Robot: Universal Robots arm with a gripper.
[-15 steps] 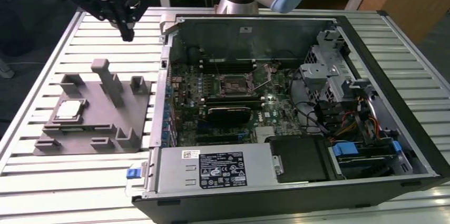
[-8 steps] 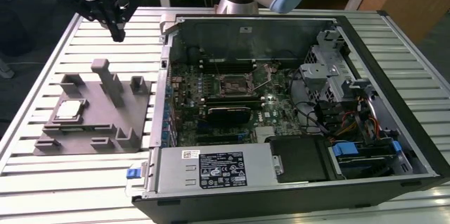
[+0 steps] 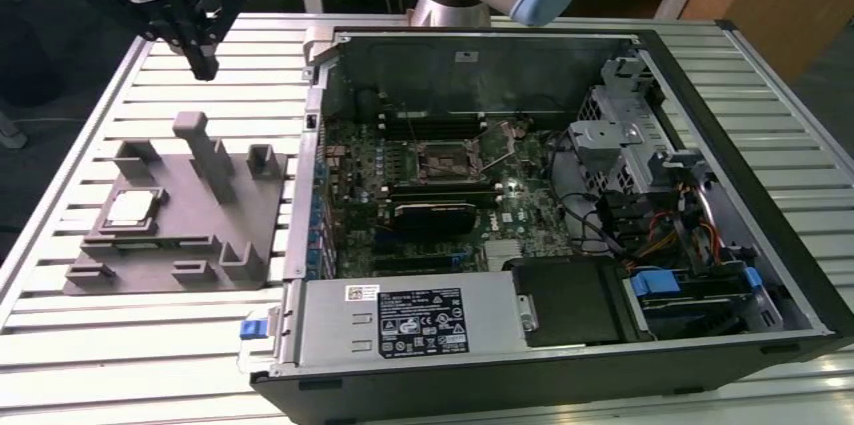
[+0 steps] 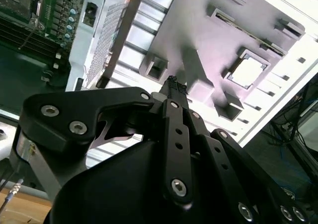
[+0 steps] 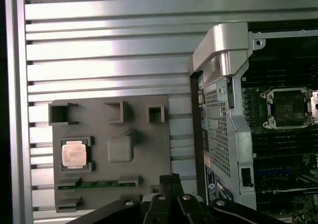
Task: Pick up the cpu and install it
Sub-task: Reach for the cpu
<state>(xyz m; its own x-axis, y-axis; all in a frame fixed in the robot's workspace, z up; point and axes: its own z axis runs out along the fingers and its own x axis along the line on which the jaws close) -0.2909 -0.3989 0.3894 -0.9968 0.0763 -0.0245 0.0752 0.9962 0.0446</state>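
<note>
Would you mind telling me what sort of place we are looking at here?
Probably a robotics lab bench for computer assembly: a slotted aluminium table, an open computer case with its motherboard exposed, and a grey fixture block holding the cpu.

Small flat square cpu (image 3: 130,207): silver-white metal top, shiny, gleaming brightly in the first wrist view (image 5: 72,153). Large grey plastic fixture block (image 3: 200,170), matt and smooth. Ribbed silver metal table (image 3: 80,95), brushed, throwing glare along its slats. Black gripper (image 4: 171,85): matt finish, bright metal screw heads. Open computer case (image 3: 334,323): bare dull-grey sheet metal, a perforated wall, and a white paper label (image 3: 358,293).
</note>
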